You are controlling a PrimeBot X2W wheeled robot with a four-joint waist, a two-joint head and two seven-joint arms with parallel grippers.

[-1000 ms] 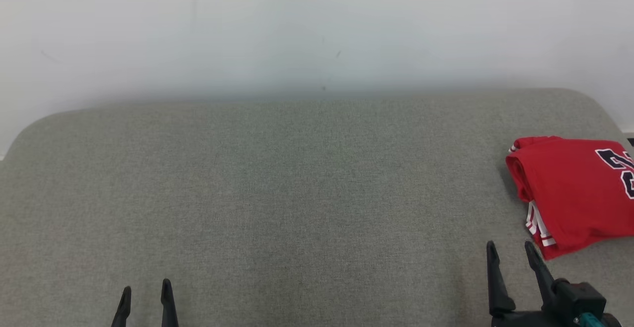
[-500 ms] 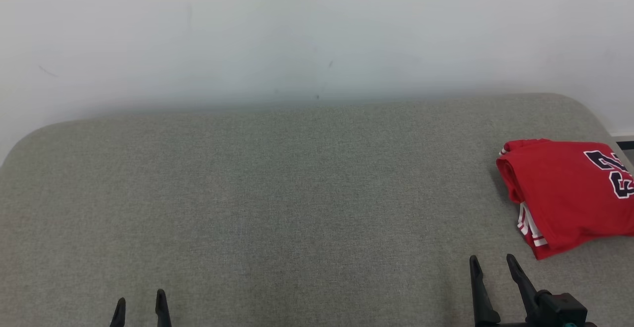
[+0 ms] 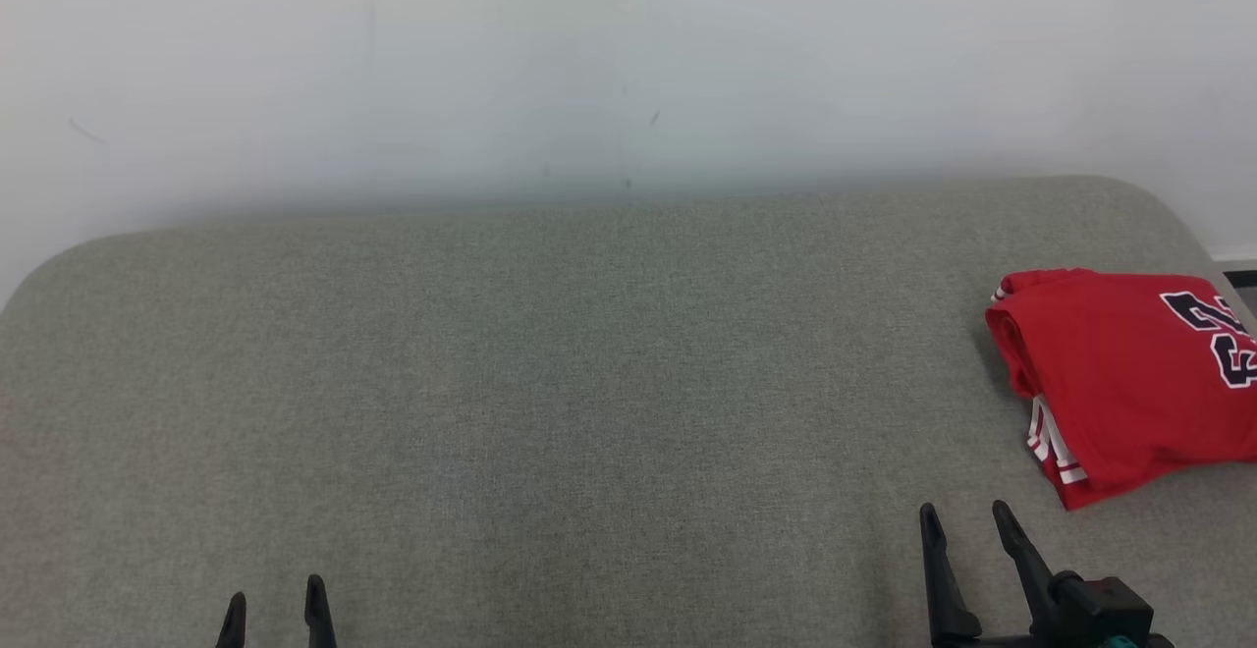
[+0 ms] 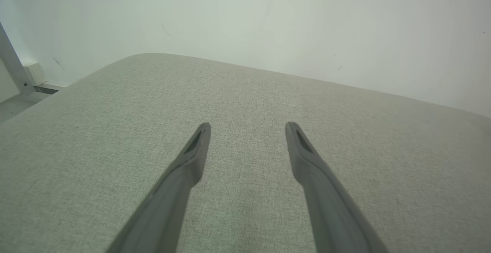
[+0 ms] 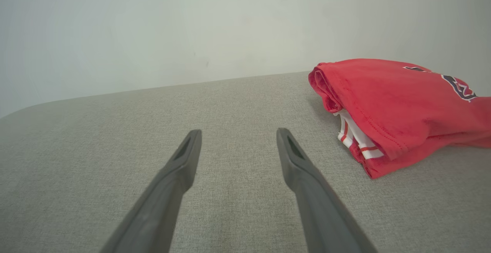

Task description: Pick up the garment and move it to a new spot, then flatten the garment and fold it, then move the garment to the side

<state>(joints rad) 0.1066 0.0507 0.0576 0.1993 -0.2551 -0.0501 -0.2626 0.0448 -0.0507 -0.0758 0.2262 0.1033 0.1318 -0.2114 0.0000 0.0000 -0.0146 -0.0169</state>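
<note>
Red for the garment (image 3: 1129, 383) (image 5: 395, 107), folded into a thick packet, dark block lettering on top, white-and-red striped trim peeking out of the near-left side of the fold. Lying at three o'clock on the grey fabric surface (image 3: 589, 383), hard by its right-hand edge, partly cut off by the frame in the head view. From the right wrist, up at two o'clock: rounded fold facing left, layers stacked, top layer draping over the stripes. Flat on the weave, touched by neither pincer.

Against a second ago: whole head view shifted, so camera movement there, not the garment's. Even so, more grey now between the packet's near corner and the right gripper (image 3: 962, 509) (image 5: 238, 131), with the fingertip almost at that corner then, clear of it now. Lower in the frame too for the left gripper (image 3: 274, 591) (image 4: 248, 125), less finger showing.

On to the poses. Right gripper at five o'clock, fingers reaching toward twelve with a slight lean to eleven, released, spread wide, gripping nothing. Left gripper at seven o'clock, just the fingertips poking over the bottom edge, likewise released and empty, stretched out over bare grey weave toward the pale wall (image 4: 268, 23). Well apart from the garment, the left; near it, the right.
</note>
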